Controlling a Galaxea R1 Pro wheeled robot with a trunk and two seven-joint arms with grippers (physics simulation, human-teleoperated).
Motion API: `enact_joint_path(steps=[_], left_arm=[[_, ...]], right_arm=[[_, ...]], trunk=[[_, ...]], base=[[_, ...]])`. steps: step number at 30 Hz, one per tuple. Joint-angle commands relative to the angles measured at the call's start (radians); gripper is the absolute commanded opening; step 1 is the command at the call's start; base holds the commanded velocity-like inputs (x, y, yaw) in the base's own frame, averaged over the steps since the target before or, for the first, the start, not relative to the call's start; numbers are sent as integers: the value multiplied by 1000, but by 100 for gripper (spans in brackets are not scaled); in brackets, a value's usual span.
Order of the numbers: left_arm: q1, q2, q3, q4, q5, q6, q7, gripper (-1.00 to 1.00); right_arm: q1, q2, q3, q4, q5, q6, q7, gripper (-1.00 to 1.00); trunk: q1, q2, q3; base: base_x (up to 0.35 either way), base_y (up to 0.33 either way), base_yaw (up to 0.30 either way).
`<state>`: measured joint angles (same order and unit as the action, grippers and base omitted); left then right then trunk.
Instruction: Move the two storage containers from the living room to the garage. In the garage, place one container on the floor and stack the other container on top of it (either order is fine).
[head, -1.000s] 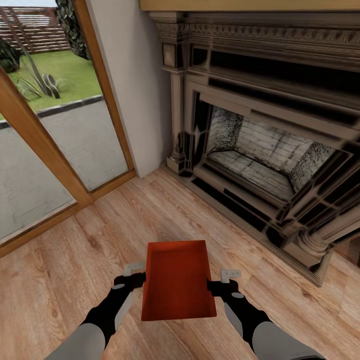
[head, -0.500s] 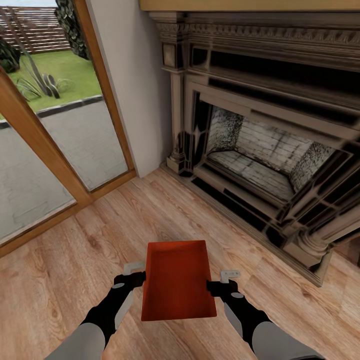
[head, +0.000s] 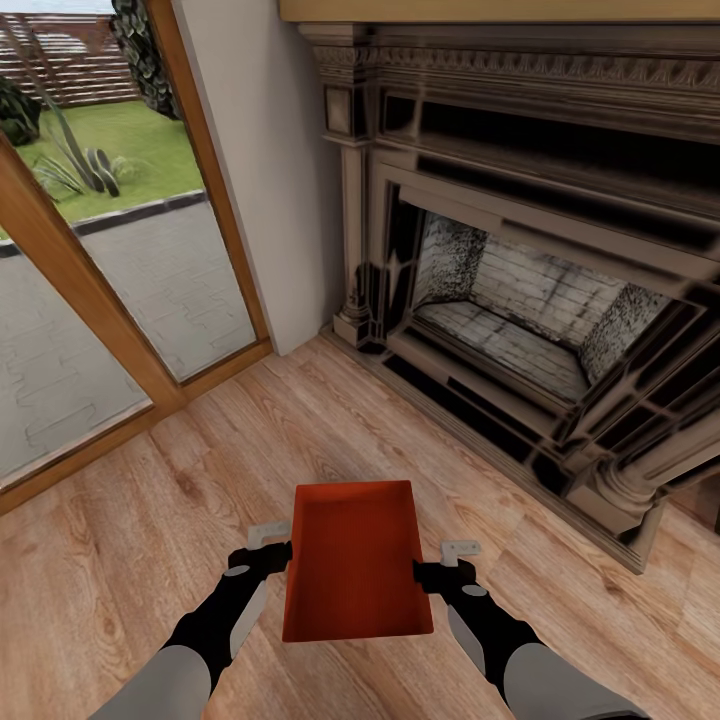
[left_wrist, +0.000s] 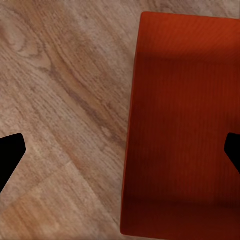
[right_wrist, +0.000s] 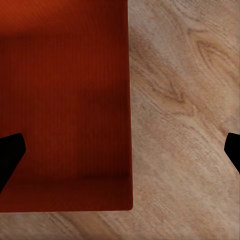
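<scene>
1. Storage container (head: 355, 565), an orange-red lidless bin, sits between the robot's two arms above the light wood plank floor (head: 150, 520) of the living room, in front of the dark ornate fireplace (head: 520, 300).
2. Nothing lies inside the bin; its finely ribbed bottom is bare, and its low walls cast a shadow across the far part of the inside.
3. The left hand (head: 268, 548) is at the bin's left long wall and the right hand (head: 448, 562) at its right long wall, each with a dark finger against the rim and a pale angled tip standing off beside it.
4. In the left wrist view the container (left_wrist: 182, 125) fills one side, with one dark fingertip (left_wrist: 10, 155) over the planks and the other over the bin's inside: the jaws are spread wide across the wall.
5. The right wrist view shows the same: spread wide, one fingertip (right_wrist: 10, 157) over the ribbed bottom (right_wrist: 65, 100), the other over wood.
6. Whether the fingers actually press the walls, I cannot tell.
7. Wood-framed glass doors (head: 90, 280) stand to the left, cut off by the picture's edge.
</scene>
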<state>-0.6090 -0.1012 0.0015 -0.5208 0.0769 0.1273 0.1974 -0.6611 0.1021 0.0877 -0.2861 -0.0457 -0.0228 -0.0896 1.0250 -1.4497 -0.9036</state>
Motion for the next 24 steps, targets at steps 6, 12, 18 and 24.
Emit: enact_joint_path(steps=[6, 12, 18, 24], left_arm=[[0, 0, 1, -2, 8, 5, 3, 100], [0, 0, 0, -4, 8, 5, 3, 100], [0, 1, 1, -3, 8, 5, 2, 100], [0, 0, 1, -2, 9, 6, 1, 100]], right_arm=[[0, -2, 8, 1, -1, -2, -6, 100], [0, -2, 7, 1, 0, -2, -6, 100], [-1, -4, 7, 1, 1, -3, -6, 100], [0, -6, 7, 1, 1, -3, -1, 100]], trunk=[[0, 0, -1], [0, 0, -1], [11, -21, -10], [34, -63, -29]], base=[[0, 0, 0], [0, 0, 0], [0, 0, 0], [0, 0, 0]])
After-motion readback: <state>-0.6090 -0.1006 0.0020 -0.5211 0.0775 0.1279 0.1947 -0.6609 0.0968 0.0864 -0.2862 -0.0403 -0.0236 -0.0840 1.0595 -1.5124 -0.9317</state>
